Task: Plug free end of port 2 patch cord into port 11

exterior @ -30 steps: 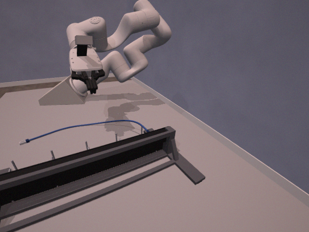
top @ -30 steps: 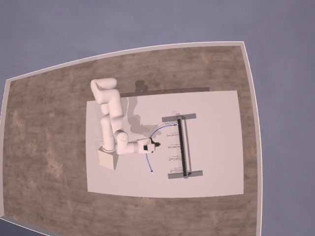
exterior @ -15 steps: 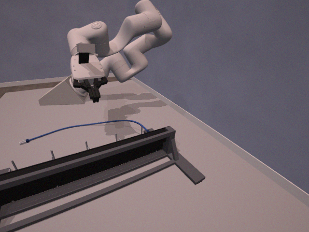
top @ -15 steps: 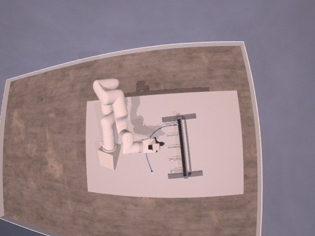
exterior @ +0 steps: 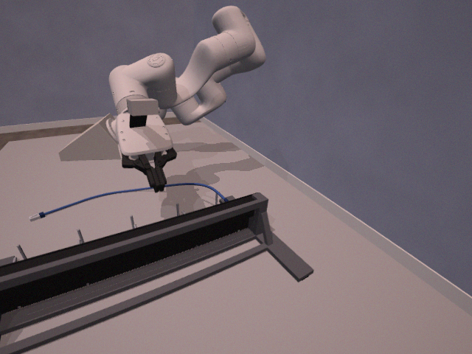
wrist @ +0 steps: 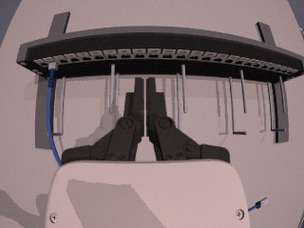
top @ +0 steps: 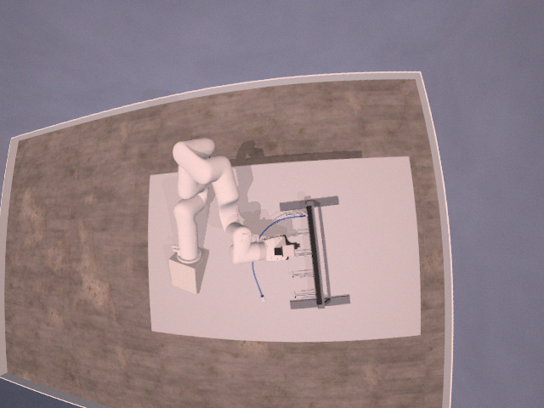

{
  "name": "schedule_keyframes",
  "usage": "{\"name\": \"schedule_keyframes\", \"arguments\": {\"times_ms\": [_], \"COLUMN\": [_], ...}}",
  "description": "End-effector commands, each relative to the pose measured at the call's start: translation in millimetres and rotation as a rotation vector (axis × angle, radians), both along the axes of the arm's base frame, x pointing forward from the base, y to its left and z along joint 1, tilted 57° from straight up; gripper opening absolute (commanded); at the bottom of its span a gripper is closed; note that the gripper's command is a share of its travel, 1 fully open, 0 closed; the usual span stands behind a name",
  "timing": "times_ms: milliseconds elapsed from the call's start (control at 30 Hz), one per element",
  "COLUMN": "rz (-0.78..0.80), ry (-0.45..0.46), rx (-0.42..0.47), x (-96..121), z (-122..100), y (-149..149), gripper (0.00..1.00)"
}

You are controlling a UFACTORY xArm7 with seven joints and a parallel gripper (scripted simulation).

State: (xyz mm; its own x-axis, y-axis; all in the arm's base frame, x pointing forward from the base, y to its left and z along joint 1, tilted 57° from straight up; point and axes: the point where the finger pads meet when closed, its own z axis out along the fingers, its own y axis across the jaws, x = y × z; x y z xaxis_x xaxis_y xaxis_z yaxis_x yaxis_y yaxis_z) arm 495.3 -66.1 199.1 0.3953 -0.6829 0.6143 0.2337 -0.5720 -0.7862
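Patch cord (top: 254, 274) (exterior: 102, 195) (wrist: 49, 109), the blue one, has one end plugged in near the left end of the rack (top: 313, 250) (exterior: 133, 242) (wrist: 152, 38), as seen from the port side. From there it curves out over the tabletop (top: 373, 263) (exterior: 343, 304) (wrist: 266, 180), and its free plug (top: 263, 297) (exterior: 35, 217) (wrist: 261, 203) lies out in front of the rack, well apart from the ports, towards the other end of the row.

From where I stand, the arm (top: 223, 189) (exterior: 228, 46) reaches across the middle of the cord and hides a stretch of it from above. The end effector (top: 297, 246) (exterior: 158, 188) (wrist: 144, 90) is pressed together with nothing pinched in it, pointing at the rack from the port side.

Thin metal rods (top: 302, 252) (exterior: 131, 221) (wrist: 184, 90) stick out from below the ports, some bent at the tip, and they'd be in the way of anything moving sideways along the front. In the wrist view the fingertips show between two of them; I can't tell whether they touch either. Flat feet (top: 338, 300) (exterior: 291, 262) (wrist: 266, 34) stretch out at the rack's ends. A wedge-shaped base (top: 184, 274) (exterior: 91, 144) carries the arm.
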Motion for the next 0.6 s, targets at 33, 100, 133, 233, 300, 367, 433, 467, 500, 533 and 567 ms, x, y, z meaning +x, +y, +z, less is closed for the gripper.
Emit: {"name": "schedule_keyframes", "arguments": {"times_ms": [33,100,133,233,300,367,433,467,500,533,567], "rz": [-0.008,-0.008,-0.008,-0.008,-0.008,-0.008,-0.008,-0.008,-0.008,-0.008,-0.008], "ry": [-0.002,-0.002,-0.002,-0.002,-0.002,-0.002,-0.002,-0.002,-0.002,-0.002,-0.002], "rx": [-0.004,-0.004,-0.004,-0.004,-0.004,-0.004,-0.004,-0.004,-0.004,-0.004,-0.004], "x": [25.5,25.8,25.8,25.8,25.8,25.8,25.8,25.9,25.9,26.0,26.0], "z": [-2.3,-2.3,-2.3,-2.3,-2.3,-2.3,-2.3,-2.3,-2.3,-2.3,-2.3], "y": [5.7,5.9,5.9,5.9,5.9,5.9,5.9,5.9,5.9,6.0,6.0], "gripper": [0.00,0.00,0.00,0.00,0.00,0.00,0.00,0.00,0.00,0.00,0.00]}}
